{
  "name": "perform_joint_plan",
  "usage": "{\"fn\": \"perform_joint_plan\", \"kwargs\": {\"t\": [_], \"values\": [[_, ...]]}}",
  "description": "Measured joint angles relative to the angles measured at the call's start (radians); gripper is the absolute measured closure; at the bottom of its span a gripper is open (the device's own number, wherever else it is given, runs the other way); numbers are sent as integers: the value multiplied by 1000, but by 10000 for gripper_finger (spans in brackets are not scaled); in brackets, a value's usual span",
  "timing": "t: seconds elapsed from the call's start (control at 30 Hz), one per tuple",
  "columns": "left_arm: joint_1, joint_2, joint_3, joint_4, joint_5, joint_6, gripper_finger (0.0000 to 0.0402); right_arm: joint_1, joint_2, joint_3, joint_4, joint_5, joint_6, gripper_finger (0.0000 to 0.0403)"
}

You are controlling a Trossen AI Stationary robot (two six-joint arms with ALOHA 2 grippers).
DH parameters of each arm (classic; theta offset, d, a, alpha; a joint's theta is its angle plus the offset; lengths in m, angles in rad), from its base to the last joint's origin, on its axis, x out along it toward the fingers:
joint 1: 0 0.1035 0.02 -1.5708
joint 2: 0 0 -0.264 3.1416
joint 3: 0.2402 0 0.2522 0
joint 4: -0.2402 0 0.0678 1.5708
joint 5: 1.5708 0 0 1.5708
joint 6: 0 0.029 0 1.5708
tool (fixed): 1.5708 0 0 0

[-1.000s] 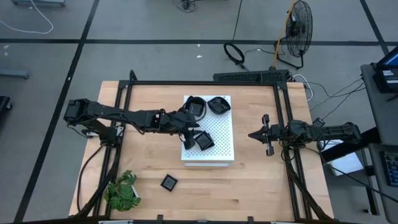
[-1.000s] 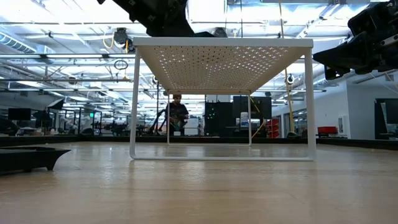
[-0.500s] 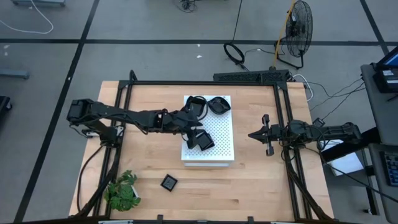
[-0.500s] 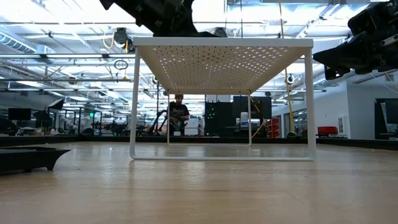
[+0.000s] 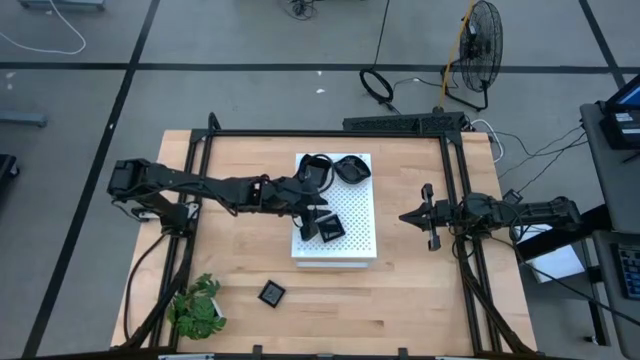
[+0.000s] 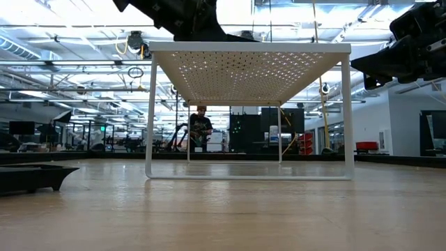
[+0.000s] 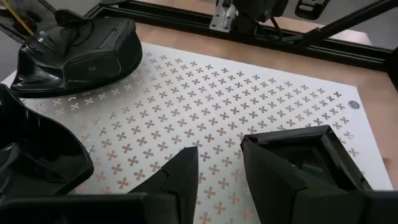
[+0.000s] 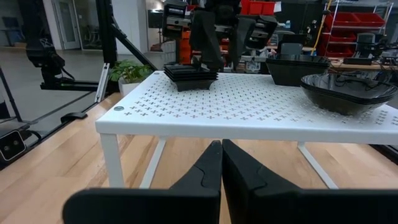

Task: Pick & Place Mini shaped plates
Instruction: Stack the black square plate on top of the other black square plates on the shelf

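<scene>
— Wooden surface point(image 5: 400, 290) from above?
— A white perforated board point(image 5: 352, 225) carries three glossy black mini plates; a fourth plate point(image 5: 271, 293) lies near a plant point(image 5: 197, 303). The left end effector point(image 5: 311, 222) hovers beside the square plate point(image 5: 330, 228).
— Left wrist view?
— Fingers spread, one finger point(image 7: 177, 177) on the board, the square plate just beside.
— Right wrist view?
— The right end effector point(image 8: 221, 163) is pressed together, well apart from the board.

Glossy black mini plates point(image 5: 330, 228): three on the board, one on the table.
</scene>
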Motion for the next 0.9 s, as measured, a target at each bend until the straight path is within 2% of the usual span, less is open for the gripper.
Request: {"fn": "perform_joint_plan", "kwargs": {"t": [0.17, 0.37, 0.5, 0.6, 0.73, 0.9], "values": [[-8, -37, 0, -117, 28, -66, 270, 0, 0, 0, 0, 0, 0, 403], [-110, -87, 5, -440, 126, -381, 270, 0, 0, 0, 0, 0, 0, 403], [-235, -89, 7, -536, 49, -555, 270, 0, 0, 0, 0, 0, 0, 403], [-293, -98, 4, -517, -37, -577, 270, 0, 0, 0, 0, 0, 0, 403], [-299, -118, -1, -486, -166, -545, 270, 0, 0, 0, 0, 0, 0, 403], [-251, -149, -1, -447, -217, -411, 270, 0, 0, 0, 0, 0, 0, 403]]}}
